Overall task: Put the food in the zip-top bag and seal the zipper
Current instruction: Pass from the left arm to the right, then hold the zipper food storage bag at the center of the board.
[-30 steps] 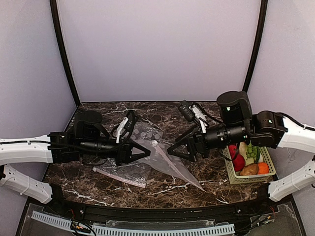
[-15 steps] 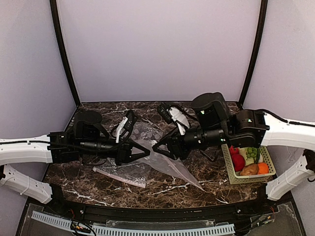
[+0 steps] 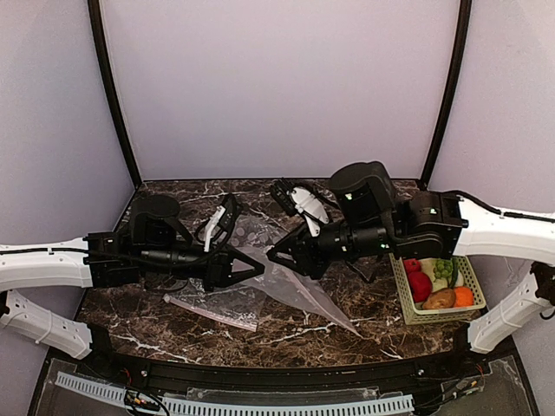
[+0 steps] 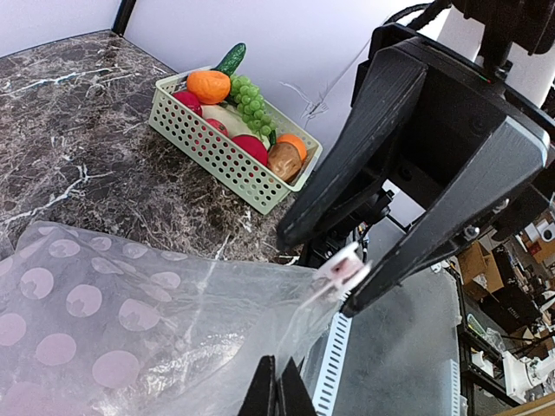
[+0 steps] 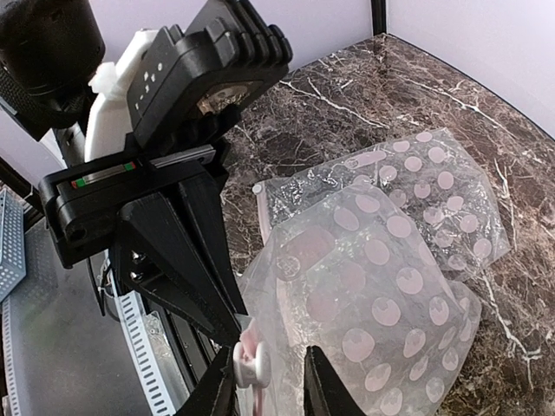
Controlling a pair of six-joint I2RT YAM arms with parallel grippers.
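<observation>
Zip-top bag [image 3: 295,290]: lifted above tabletop [image 3: 173,322], between both hands. Left hand [image 3: 258,270]: clenched on bag's edge. Right hand [image 3: 272,253]: fingers narrowly apart, straddling zipper [image 5: 250,364] end. Food [image 3: 438,282]: in green basket [image 3: 416,314], right side.

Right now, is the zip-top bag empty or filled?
Empty: the zip-top bag shows only clear dotted plastic; the food sits in the basket.

Lab: screened robot booth [image 3: 277,87]
</observation>
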